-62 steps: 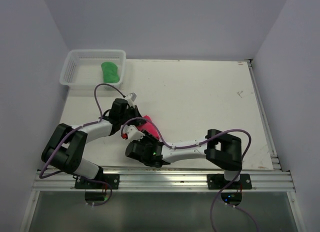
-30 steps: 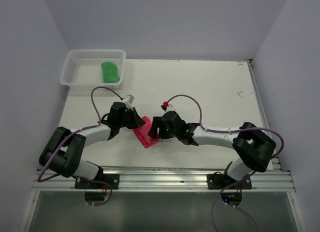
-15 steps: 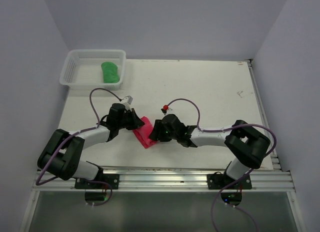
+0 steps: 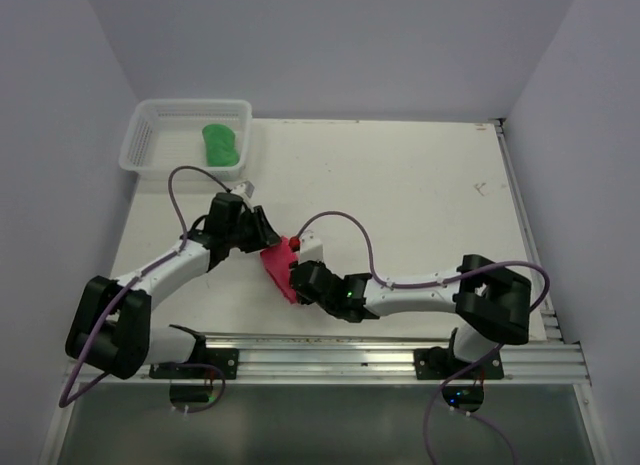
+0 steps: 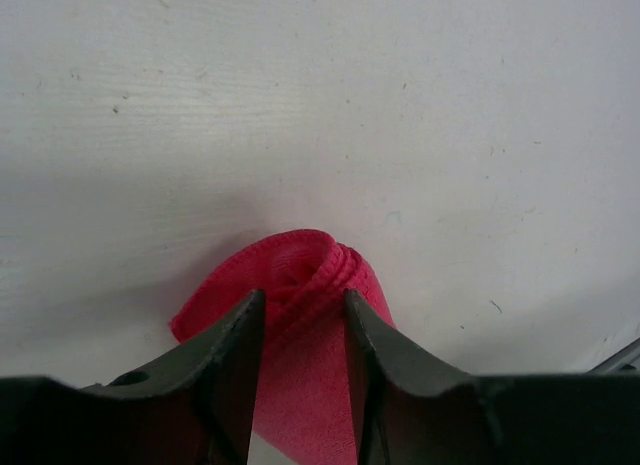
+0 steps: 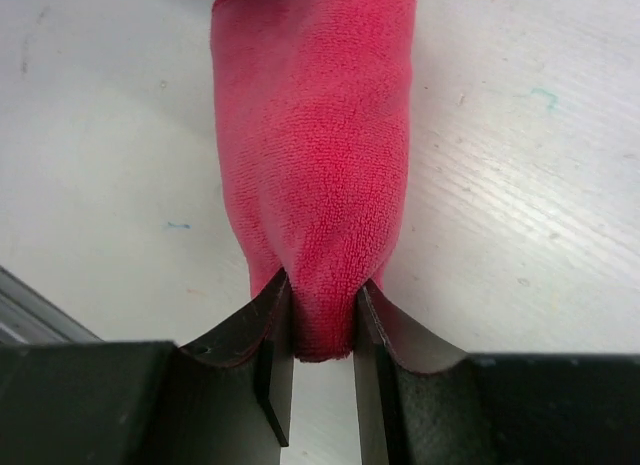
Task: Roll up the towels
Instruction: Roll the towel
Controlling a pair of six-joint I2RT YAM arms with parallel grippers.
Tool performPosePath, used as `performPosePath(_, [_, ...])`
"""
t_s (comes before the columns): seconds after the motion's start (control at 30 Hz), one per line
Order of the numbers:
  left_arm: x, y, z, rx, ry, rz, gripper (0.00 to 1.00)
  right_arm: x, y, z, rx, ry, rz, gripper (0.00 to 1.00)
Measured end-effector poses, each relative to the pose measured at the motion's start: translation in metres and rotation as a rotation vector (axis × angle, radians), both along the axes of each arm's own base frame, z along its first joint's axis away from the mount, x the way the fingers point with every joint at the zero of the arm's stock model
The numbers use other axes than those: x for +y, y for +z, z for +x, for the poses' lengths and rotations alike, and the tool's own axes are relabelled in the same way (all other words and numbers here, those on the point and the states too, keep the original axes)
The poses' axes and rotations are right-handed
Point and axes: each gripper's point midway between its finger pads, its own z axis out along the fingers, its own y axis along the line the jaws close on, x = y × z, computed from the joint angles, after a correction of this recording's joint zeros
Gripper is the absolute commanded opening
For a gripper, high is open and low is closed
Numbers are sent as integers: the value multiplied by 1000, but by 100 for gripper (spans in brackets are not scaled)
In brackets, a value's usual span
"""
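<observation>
1. The pink-red towel (image 4: 279,270) lies rolled on the table (image 4: 420,185), near its front edge and between the two arms.
2. The right gripper (image 6: 322,285) is clenched on one end of that towel – the cloth narrows where the fingers (image 6: 272,325) squeeze it.
3. The left gripper (image 5: 302,300) is partly open over the other end, where the cloth spreads wider than its fingers (image 5: 240,365); whether they press it cannot be told.
4. The green towel (image 4: 221,145) sits rolled in the basket (image 4: 150,125) at the far left corner – well apart from both arms.

The pink-red towel (image 4: 281,266) lay rolled into a thick, fleecy tube on the worktop (image 4: 420,205), near its front edge. The green towel (image 4: 221,145) sat bundled inside the basket (image 4: 140,135), far left.
</observation>
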Motion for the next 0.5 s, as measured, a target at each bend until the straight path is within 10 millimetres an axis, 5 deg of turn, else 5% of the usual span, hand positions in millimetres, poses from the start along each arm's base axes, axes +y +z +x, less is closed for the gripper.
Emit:
performPosePath(0.07, [3, 6, 2, 0, 13, 13, 44, -2, 1, -3, -58, 0, -65, 20])
performPosePath(0.17, [7, 10, 1, 13, 25, 28, 63, 1, -1, -4, -133, -7, -158, 20])
performPosePath(0.5, [13, 25, -23, 43, 24, 20, 100, 11, -2, -8, -279, -19, -308, 21])
